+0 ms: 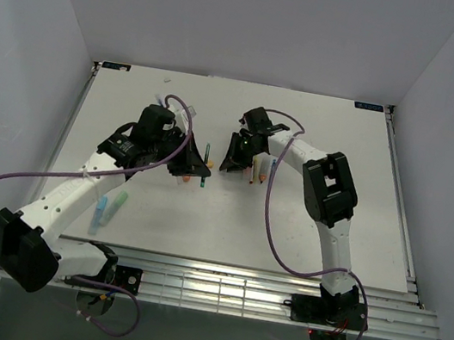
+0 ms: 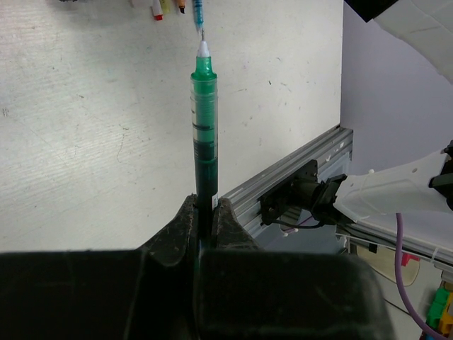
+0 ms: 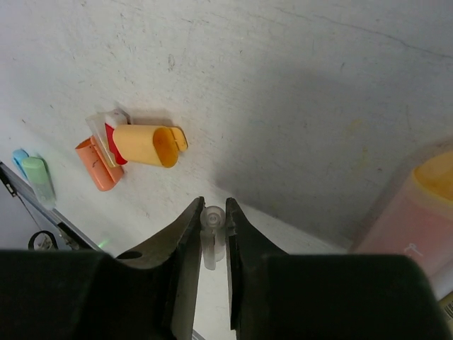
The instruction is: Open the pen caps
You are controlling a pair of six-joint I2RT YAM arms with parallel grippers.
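While the left gripper (image 2: 207, 207) clamps the green pen (image 2: 204, 120), right fingers (image 3: 185, 237) pinch the clear cap (image 3: 212, 225).

The green pen (image 2: 204, 134) has a pale tip, and the desk (image 2: 85, 142) is plain white. There's a yellow cap (image 3: 145, 145), an orange cap (image 3: 95, 166) and a clear cap (image 3: 211, 221).

white table (image 1: 393, 193) boxed in by plain pale walls (image 1: 252, 17) at 9, 12 and 3 o'clock, aluminium rail (image 1: 217, 283) along the 6 o'clock edge, soft even light
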